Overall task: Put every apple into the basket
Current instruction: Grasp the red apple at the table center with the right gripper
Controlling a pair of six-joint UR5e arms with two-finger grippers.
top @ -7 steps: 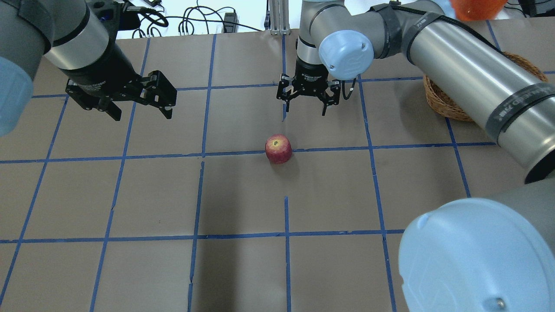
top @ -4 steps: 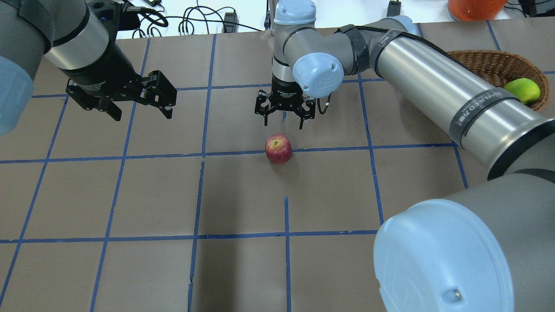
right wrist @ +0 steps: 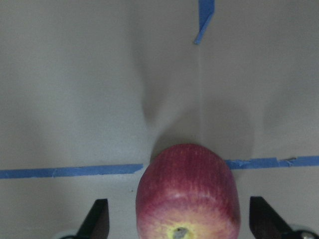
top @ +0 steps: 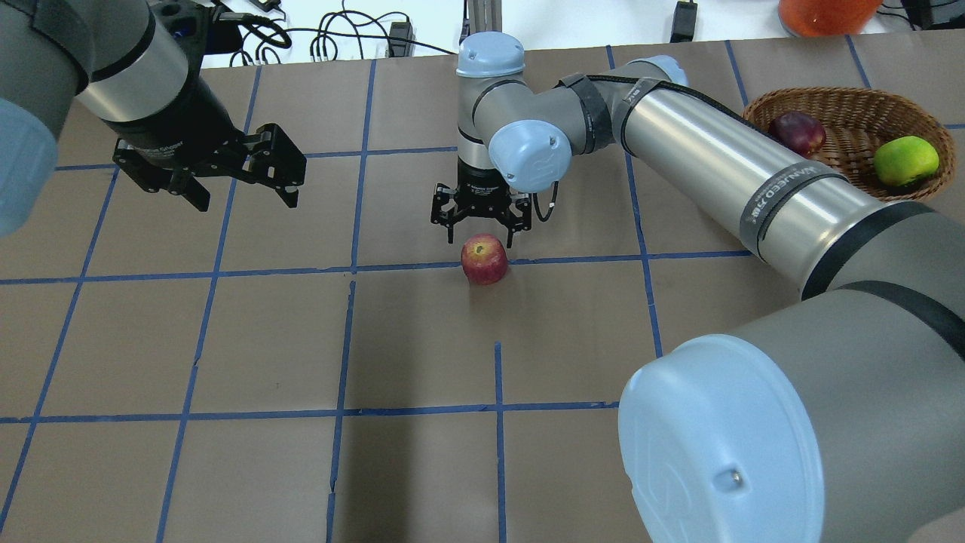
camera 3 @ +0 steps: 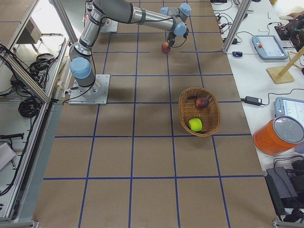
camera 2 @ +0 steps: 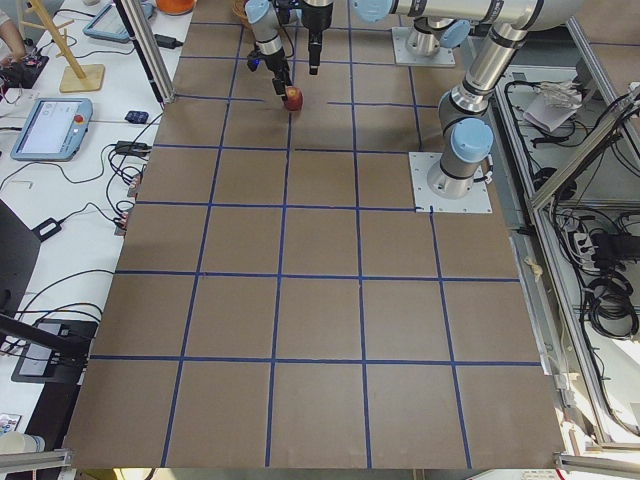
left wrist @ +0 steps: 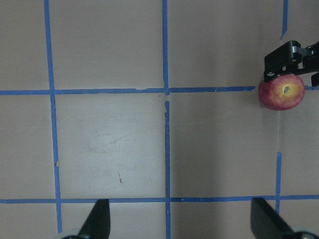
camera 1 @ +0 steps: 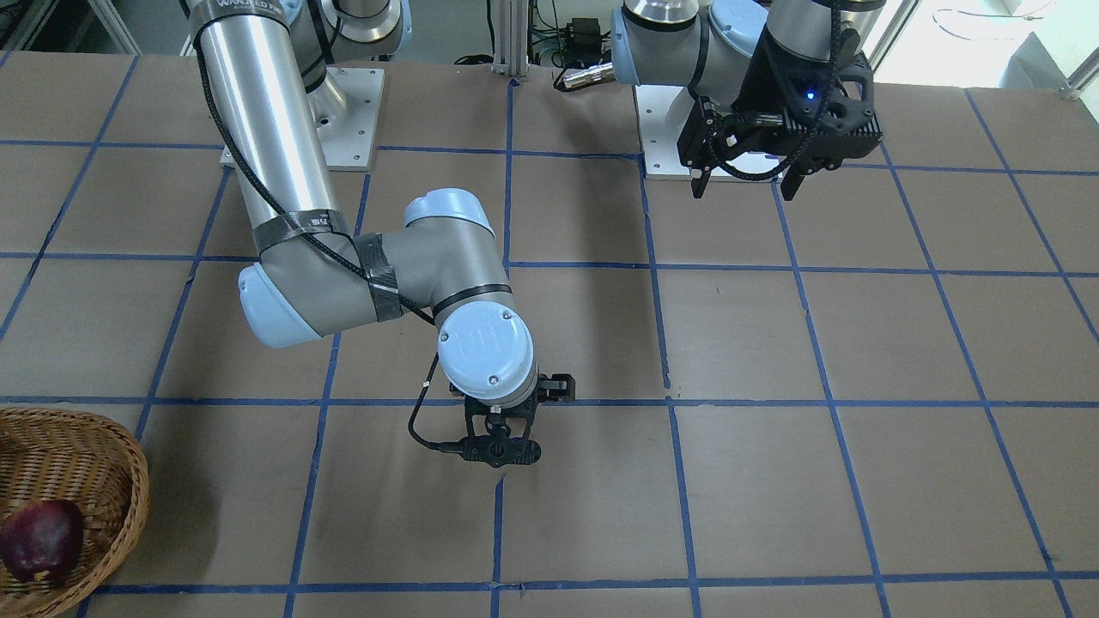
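The lighter red apple (top: pixel 484 259) sits on the table near the middle, on a blue tape line. My right gripper (top: pixel 481 240) is open right over it. In the right wrist view the apple (right wrist: pixel 187 194) lies between the two fingers (right wrist: pixel 97 219), with gaps on both sides. The wicker basket (top: pixel 829 96) stands at the far right and holds the dark red apple (top: pixel 796 132) and the green apple (top: pixel 905 160). My left gripper (top: pixel 249 200) is open and empty, hovering at the far left. In the front view the right wrist hides the red apple.
An orange container (top: pixel 825 15) and cables (top: pixel 332 38) lie beyond the table's far edge. My right arm's long link (top: pixel 724 166) stretches between the apple and the basket. Blue tape lines grid the brown table (top: pixel 422 339).
My right arm has swung left and come down from just beyond the red apple to over it, still open. This uncovered the basket and its two apples. The left arm has not moved.
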